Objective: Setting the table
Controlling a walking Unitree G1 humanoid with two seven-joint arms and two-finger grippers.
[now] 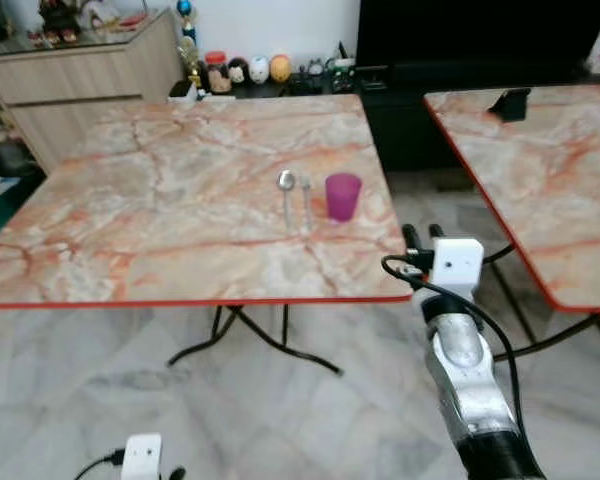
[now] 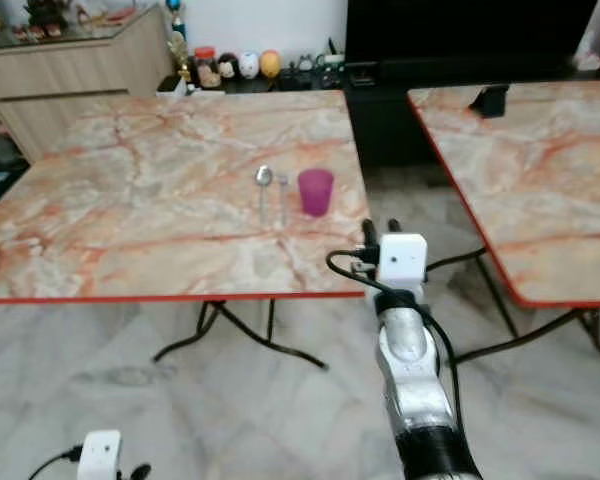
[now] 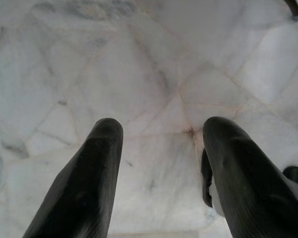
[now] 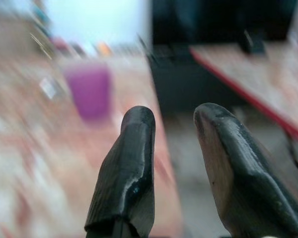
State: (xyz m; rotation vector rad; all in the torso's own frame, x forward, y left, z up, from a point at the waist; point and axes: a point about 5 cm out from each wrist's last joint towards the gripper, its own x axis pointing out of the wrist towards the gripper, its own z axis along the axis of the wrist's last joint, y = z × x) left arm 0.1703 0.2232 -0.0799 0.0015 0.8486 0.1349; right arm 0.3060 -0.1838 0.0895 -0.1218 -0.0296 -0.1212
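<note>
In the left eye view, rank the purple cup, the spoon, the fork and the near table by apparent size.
1. near table
2. purple cup
3. spoon and fork: thin and about equal in length, so no clear order between them.

so the main surface is a square folding table (image 1: pixel 160 200) with a pinkish-orange marble-look top, a thin red edge and black crossed legs, standing on a pale grey marble tile floor (image 1: pixel 280 410). Sitting on it toward the right side: a purple plastic cup (image 1: pixel 342 196), upright, with a fork (image 1: pixel 305 203) just beside it and a spoon (image 1: pixel 287 192) right next to the fork, both lying parallel and pointing away from the near edge. A second matching table (image 1: pixel 550 170) stands to the right, apart from the first, with some small dark object (image 1: pixel 510 103) on its far end, can't tell what
</note>
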